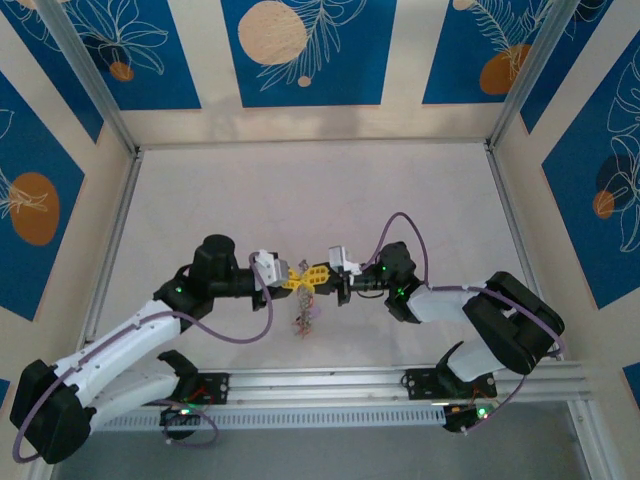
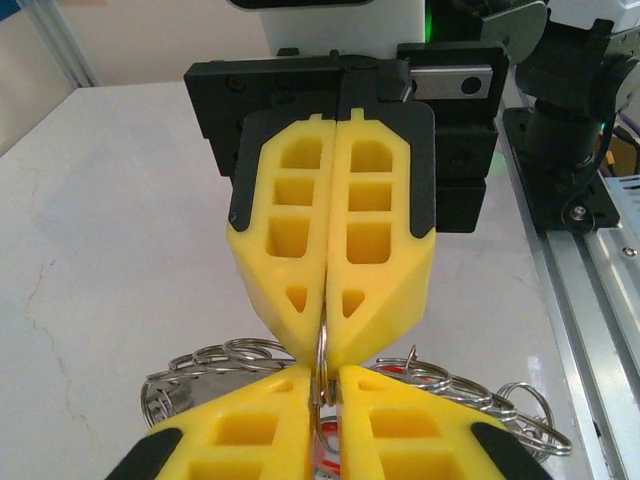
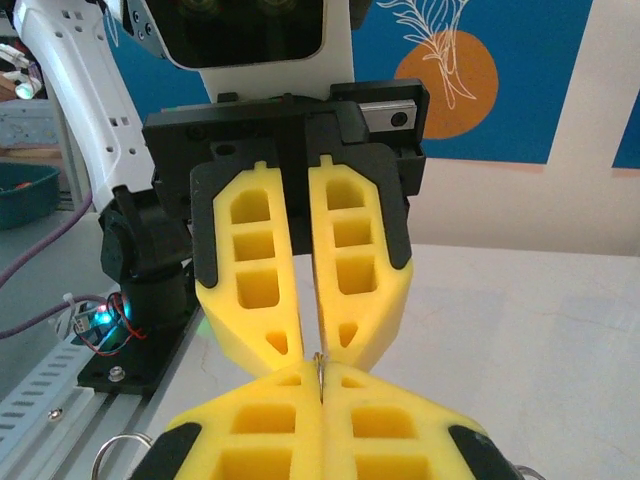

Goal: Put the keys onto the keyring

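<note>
Jaws: left gripper and right gripper meet tip to tip, right clenched on the keyring, left still closing on it.
Walls: blue leaf panels, beyond the keyring.
Table: pale, faintly veined, beneath the keyring.
Keys: dangling under the keyring, blurred; tags partly hidden.

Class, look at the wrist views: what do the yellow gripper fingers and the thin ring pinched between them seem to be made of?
The yellow fingers: probably plastic with a matte finish, judging by the even colour and moulded hollow cells.
The keyring: metal, possibly steel, polished; it is thin, grey and glints.
</note>
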Controlling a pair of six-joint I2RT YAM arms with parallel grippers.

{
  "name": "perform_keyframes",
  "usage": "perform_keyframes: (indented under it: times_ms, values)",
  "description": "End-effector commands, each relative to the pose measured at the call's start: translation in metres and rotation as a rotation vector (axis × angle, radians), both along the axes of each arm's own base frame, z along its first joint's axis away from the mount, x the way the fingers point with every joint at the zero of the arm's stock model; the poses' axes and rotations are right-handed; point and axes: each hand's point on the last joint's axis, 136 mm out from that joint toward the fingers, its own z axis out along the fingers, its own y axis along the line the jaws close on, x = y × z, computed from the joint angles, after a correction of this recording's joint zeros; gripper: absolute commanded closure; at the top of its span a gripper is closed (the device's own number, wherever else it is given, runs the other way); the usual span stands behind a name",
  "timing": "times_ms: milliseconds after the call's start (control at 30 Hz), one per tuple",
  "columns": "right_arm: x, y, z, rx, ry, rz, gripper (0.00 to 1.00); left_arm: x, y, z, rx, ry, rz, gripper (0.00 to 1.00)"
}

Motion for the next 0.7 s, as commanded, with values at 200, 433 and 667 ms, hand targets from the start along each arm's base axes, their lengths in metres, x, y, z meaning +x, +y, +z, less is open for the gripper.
perform_keyframes:
  times_ms: [200,433,667]
  values:
    - [-0.004,0.003,0.009,-0.03,-0.135,0.007,0.77,0.005,0.008,0.0,0.126,-0.034,0.008,1.0]
    - [0.002,-0.006,-0.011,-0.179,-0.143,-0.029,0.64,-0.003,0.025,0.003,0.343,-0.075,-0.035,1.0]
    - [0.007,-0.004,-0.009,-0.187,-0.076,-0.032,0.64,-0.004,0.022,0.003,0.467,-0.077,-0.083,1.0]
